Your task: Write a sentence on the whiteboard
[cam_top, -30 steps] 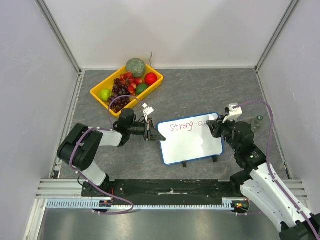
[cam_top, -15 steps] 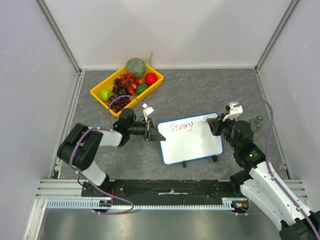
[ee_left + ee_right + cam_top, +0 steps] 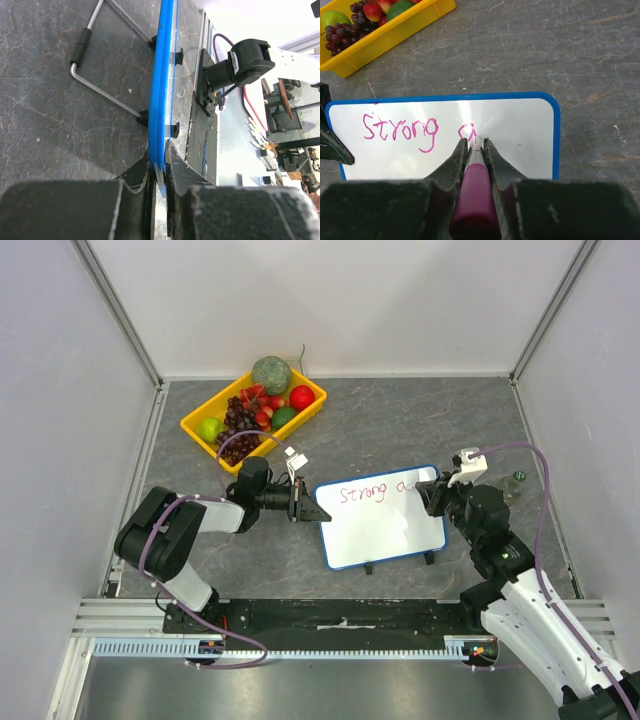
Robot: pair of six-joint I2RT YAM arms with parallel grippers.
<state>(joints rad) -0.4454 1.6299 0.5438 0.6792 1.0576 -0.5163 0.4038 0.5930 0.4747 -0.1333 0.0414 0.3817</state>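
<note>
The whiteboard (image 3: 385, 530), white with a blue rim, stands tilted on its wire stand in the middle of the table. It also shows in the right wrist view (image 3: 520, 130) and edge-on in the left wrist view (image 3: 161, 95). The sentence (image 3: 375, 491) reads "Strong a" in pink-red; it shows in the right wrist view (image 3: 400, 129) too. My left gripper (image 3: 312, 512) is shut on the board's left edge (image 3: 159, 165). My right gripper (image 3: 432, 494) is shut on a pink marker (image 3: 476, 195), its tip touching the board just right of the "a".
A yellow tray (image 3: 196, 426) with grapes, apples and a melon sits at the back left; it shows in the right wrist view (image 3: 395, 35). A small clear object (image 3: 517, 480) lies right of the board. White walls enclose the table.
The "a" after "Strong" has grown from a partial curve into a fuller letter. My right gripper with the marker has shifted slightly right and toward me. The left gripper has not moved.
</note>
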